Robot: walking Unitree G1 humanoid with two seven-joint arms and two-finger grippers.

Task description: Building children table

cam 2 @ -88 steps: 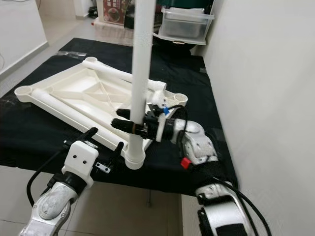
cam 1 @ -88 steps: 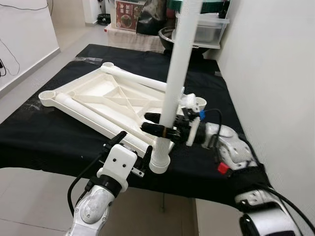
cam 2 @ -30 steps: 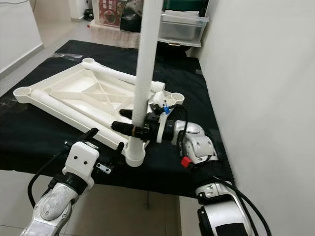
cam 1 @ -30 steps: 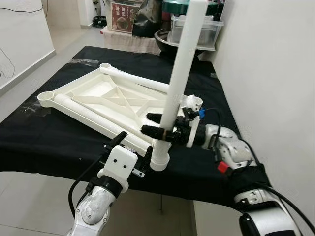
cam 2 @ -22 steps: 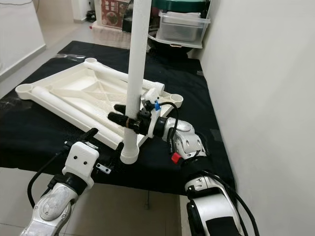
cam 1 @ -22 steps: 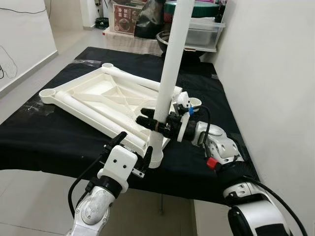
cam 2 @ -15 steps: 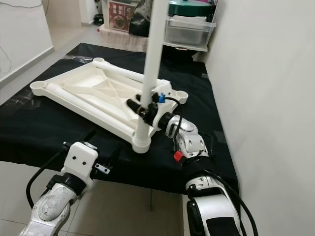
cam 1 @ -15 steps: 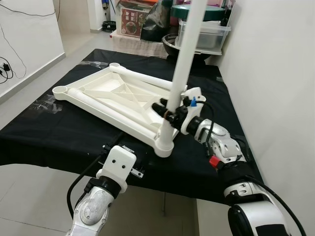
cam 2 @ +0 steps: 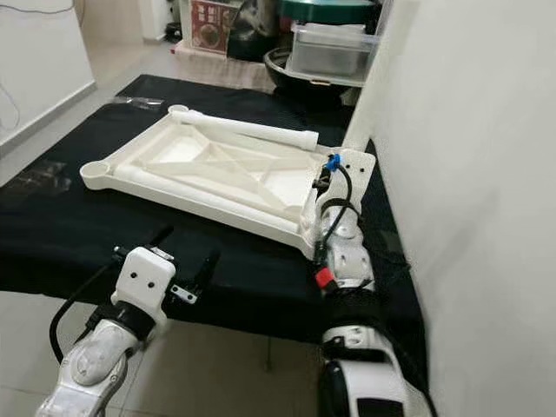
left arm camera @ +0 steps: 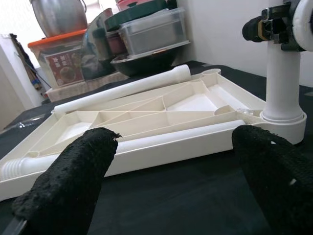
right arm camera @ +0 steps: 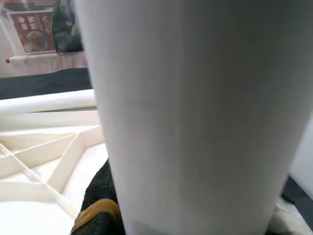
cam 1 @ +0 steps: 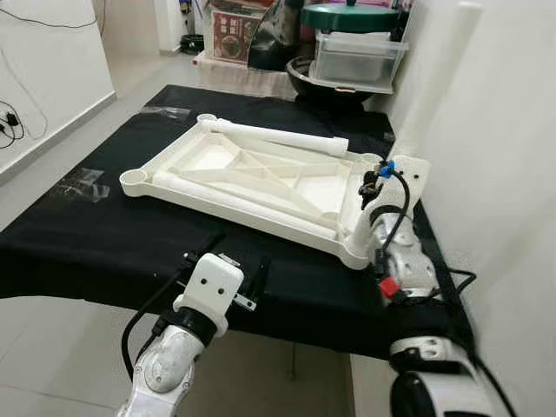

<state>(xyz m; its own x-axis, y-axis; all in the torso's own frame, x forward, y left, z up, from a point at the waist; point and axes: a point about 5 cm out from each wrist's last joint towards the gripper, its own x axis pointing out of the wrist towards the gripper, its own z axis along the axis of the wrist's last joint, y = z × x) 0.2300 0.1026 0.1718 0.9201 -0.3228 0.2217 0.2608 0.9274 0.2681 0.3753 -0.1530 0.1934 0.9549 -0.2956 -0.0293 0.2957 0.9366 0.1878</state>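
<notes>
A: Where was the leg [cam 1: 395, 165]?

B: Upright in the top's [cam 1: 261, 178] near corner socket on the black table [cam 1: 104, 234], right claw [left arm camera: 274, 29] clenched low around it.

A: Handling?

B: Light, stiff, slippery plastic; a low grip looked best. Left claw [left arm camera: 171, 181] hung released.

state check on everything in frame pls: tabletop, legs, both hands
tabletop: upside down on the black cloth, ribs up
upright leg: standing in the near right corner socket
loose legs: two lying flat on the tabletop
right hand: shut on the upright leg
left hand: open, off the near edge, holding nothing
</notes>
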